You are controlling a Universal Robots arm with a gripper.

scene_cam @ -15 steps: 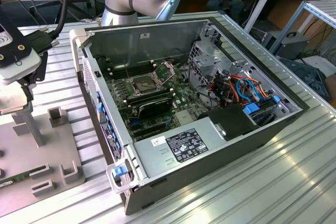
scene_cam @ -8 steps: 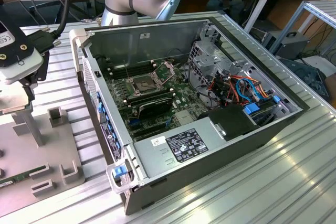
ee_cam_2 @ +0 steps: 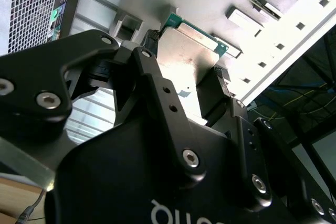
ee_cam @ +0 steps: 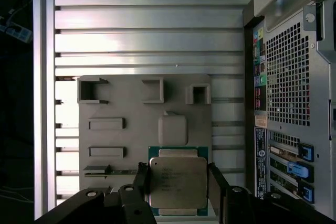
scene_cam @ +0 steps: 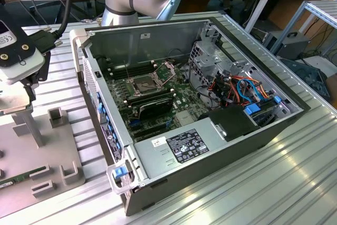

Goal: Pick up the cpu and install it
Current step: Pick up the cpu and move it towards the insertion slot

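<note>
**Gripper [ee_cam: 178, 176] clenched on cpu [ee_cam: 178, 187] above fixture plate**

Black fingers [ee_cam: 142, 178] press two opposite edges of the square, silver-topped cpu in both wrist views. Behind it lies a grey fixture plate [ee_cam: 131, 103] with square and slotted pockets. In the exterior view the plate sits at eight o'clock, with a thin green strip [scene_cam: 18, 178] in one slot. An open computer case [scene_cam: 142, 43] fills the centre. It holds a socket [scene_cam: 143, 84] at ten o'clock, black memory sticks [scene_cam: 152, 104] just beside it, and coloured cables [scene_cam: 247, 90] at three o'clock.
</note>
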